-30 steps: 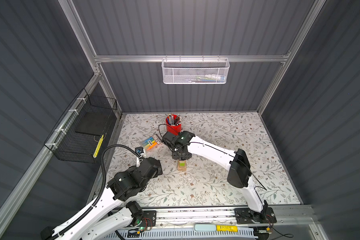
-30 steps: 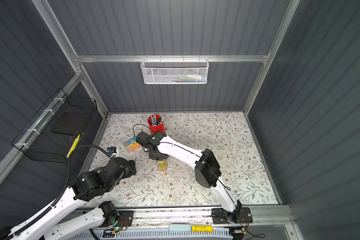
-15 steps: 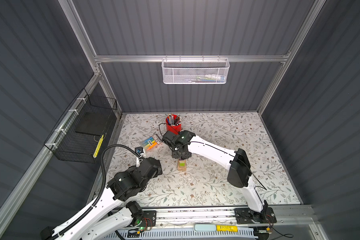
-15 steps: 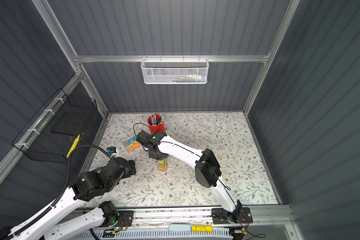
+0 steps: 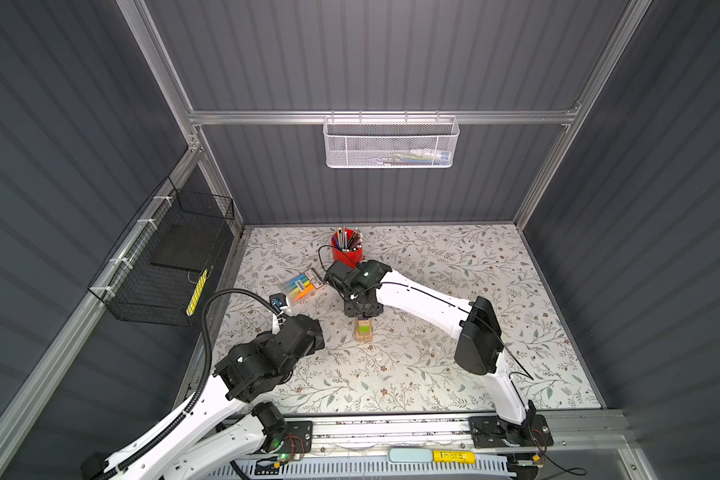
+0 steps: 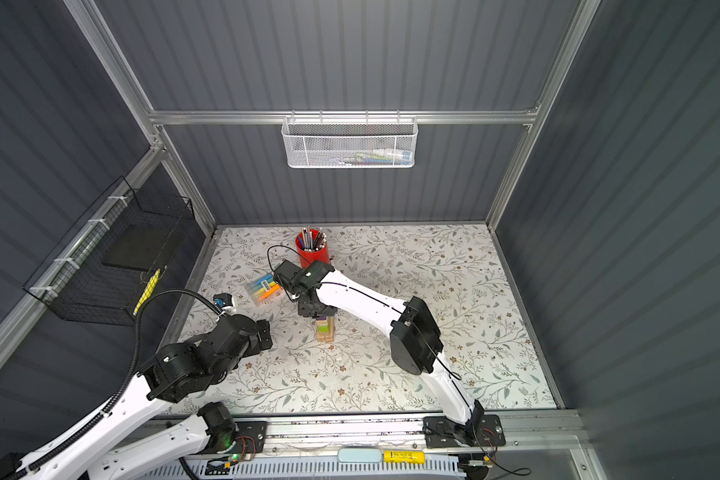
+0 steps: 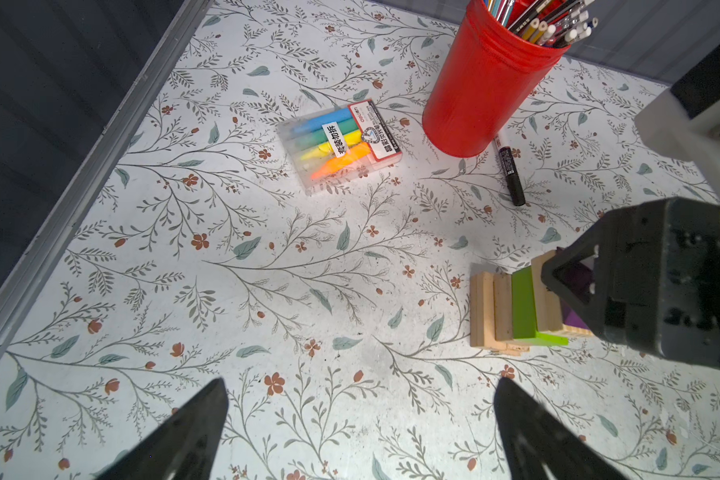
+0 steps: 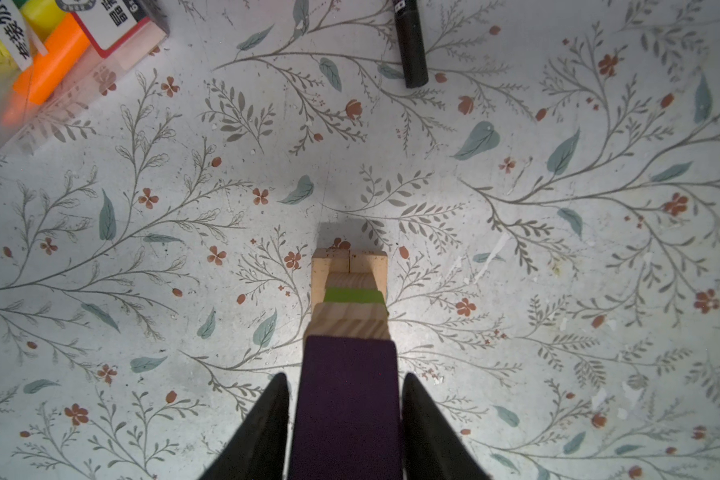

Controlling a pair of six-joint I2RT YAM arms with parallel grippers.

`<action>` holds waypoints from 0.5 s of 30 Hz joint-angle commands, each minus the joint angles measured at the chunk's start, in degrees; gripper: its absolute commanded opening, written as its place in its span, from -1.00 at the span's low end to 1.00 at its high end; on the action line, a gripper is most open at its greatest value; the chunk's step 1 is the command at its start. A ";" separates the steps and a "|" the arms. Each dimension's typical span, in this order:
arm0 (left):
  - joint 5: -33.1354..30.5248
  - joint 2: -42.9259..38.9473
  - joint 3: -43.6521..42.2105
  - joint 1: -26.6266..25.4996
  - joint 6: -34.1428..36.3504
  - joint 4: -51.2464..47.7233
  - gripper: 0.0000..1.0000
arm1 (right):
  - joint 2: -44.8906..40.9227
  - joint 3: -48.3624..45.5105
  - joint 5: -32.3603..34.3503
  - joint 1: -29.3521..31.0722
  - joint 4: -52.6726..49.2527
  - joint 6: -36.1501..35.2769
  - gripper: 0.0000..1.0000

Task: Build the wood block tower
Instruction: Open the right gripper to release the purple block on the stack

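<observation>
The block tower (image 5: 363, 331) stands near the middle of the flowery table (image 5: 433, 365), on the near side of the red cup (image 5: 347, 250). The right gripper (image 8: 346, 376) hangs over the tower with a finger on each side of the purple block (image 8: 348, 415) on top, but I cannot tell if it is squeezing the block or not. The left gripper (image 7: 360, 380) is wide open with nothing in it, to the left of the tower.

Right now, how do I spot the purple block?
Find the red pencil cup on the flowery table. Nearer the front stands a small block tower. The purple block lies on top, the only purple one, above pale wood and one green block.
</observation>
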 commanded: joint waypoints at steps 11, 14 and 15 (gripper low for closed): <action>-3.17 0.94 2.41 -0.16 2.27 -1.51 0.99 | -13.46 -1.26 4.72 1.04 -1.96 -3.05 0.43; -5.03 1.81 3.83 -0.17 4.21 -0.26 0.99 | -22.90 -9.91 9.09 -0.17 0.19 -4.67 0.79; -5.84 2.22 3.56 0.01 5.47 1.35 0.99 | -26.53 -13.76 11.06 -1.13 1.25 -5.39 0.94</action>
